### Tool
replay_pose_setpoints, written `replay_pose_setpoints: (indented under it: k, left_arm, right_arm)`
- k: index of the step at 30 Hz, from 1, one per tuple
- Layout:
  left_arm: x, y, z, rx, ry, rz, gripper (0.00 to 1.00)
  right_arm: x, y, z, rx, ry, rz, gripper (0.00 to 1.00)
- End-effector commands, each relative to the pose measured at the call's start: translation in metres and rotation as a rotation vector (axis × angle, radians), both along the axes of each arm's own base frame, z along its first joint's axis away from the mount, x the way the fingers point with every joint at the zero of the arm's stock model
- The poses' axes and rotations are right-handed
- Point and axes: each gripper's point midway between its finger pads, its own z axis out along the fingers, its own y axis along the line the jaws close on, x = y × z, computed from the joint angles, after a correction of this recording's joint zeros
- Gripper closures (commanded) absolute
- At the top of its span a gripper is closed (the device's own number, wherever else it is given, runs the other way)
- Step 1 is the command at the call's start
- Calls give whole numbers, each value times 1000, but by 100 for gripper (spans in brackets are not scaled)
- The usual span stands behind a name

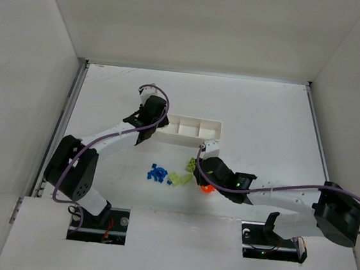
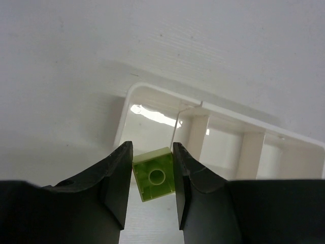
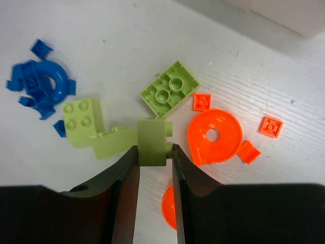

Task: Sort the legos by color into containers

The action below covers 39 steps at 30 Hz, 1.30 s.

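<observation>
— While the light green brick (image 2: 155,175) is clenched in the left gripper's (image 2: 152,155) jaws, it sits at the tray's (image 2: 152,91) end compartment.
— Noted. Right gripper's (image 3: 154,152) jaws grasp an olive brick (image 3: 152,137) on the worktop (image 3: 127,30). Light, rigid, slick: I'd grip across the flat sides, not the studs.

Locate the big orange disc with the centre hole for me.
Right wrist view: the orange disc lies just right of the right gripper, below the upturned green brick, with small orange tiles beside it.
</observation>
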Motion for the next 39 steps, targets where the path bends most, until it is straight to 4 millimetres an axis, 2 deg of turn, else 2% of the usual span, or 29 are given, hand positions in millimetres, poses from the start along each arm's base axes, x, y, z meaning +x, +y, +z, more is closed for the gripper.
replay_pose_setpoints:
  k: [1, 5, 11, 15, 19, 23, 27, 32, 35, 39]
  left_arm:
    - [24, -19, 28, -36, -85, -30, 77]
    - [31, -23, 16, -3, -68, -34, 75]
    - [33, -22, 10, 27, -64, -18, 58]
    - [27, -22, 28, 12, -108, -17, 51]
    - [13, -14, 47, -20, -156, -7, 52]
    - [-20, 4, 50, -67, -186, 21, 58]
    - [-61, 19, 34, -81, -180, 23, 63]
    - [-118, 20, 2, -50, -147, -54, 64]
    - [-149, 18, -14, -31, -127, -107, 64]
    - [-180, 12, -28, -38, -109, -167, 63]
  right_arm:
    - [1, -1, 20, 59, -32, -28, 74]
    - [1, 0, 34, 96, -49, -26, 74]
    - [10, 10, 71, 170, -96, -15, 76]
    - [25, 16, 92, 206, -124, -27, 76]
    - [49, 26, 106, 238, -137, -50, 76]
    - [81, 44, 113, 266, -152, -89, 76]
    - [113, 70, 113, 262, -159, -108, 76]
    - [152, 103, 103, 233, -143, -121, 76]
    - [164, 118, 100, 233, -141, -120, 76]
    - [175, 133, 91, 212, -123, -119, 74]
